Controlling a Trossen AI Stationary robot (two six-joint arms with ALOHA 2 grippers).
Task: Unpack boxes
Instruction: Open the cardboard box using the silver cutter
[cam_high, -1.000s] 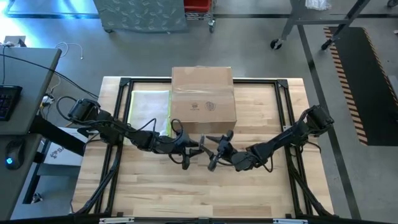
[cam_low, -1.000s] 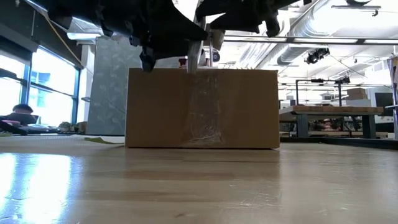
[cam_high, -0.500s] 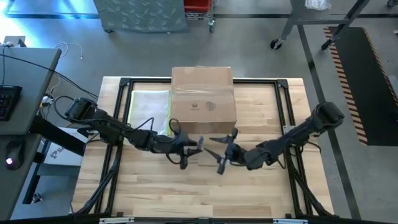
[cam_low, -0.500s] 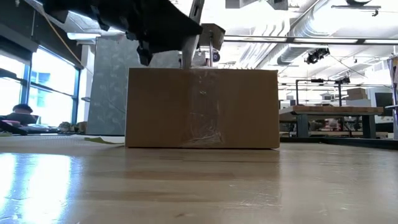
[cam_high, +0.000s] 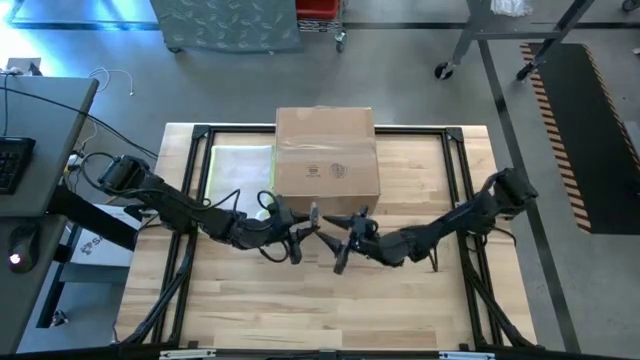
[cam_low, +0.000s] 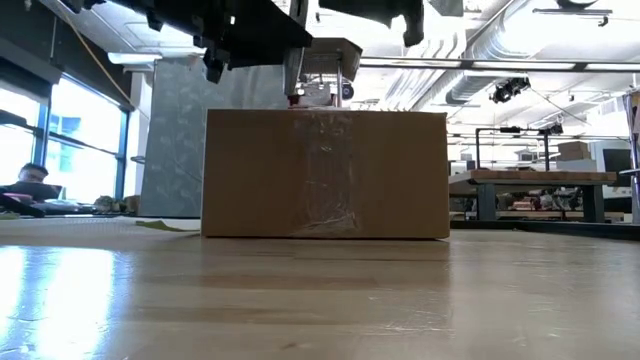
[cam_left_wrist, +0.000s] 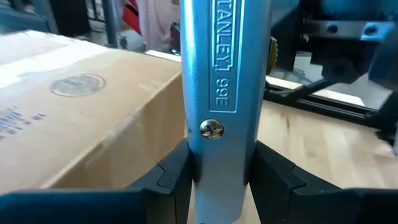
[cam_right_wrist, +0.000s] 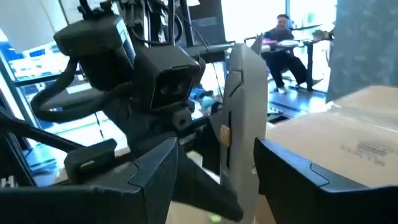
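Silver Stanley knife (cam_left_wrist: 217, 93) clamped in left jaws (lettering wrist-view only) beside carton (cam_high: 326, 155); right jaws spread.

Bright overhead light washes the ceiling white in the low view, with window glare streaking across the wooden surface (cam_low: 90, 290). The arms hang there as dark silhouettes. Up close, the silver knife handle (cam_left_wrist: 217, 93) gleams sharply while the cardboard box (cam_left_wrist: 74, 124) behind blurs softly.

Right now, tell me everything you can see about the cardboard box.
The cardboard box is plain brown corrugated card, closed, with clear tape running over its top and down the near face, and small dark printed symbols on top. It sits flat on the wooden table, toward the far edge. Neither pincer touches it.
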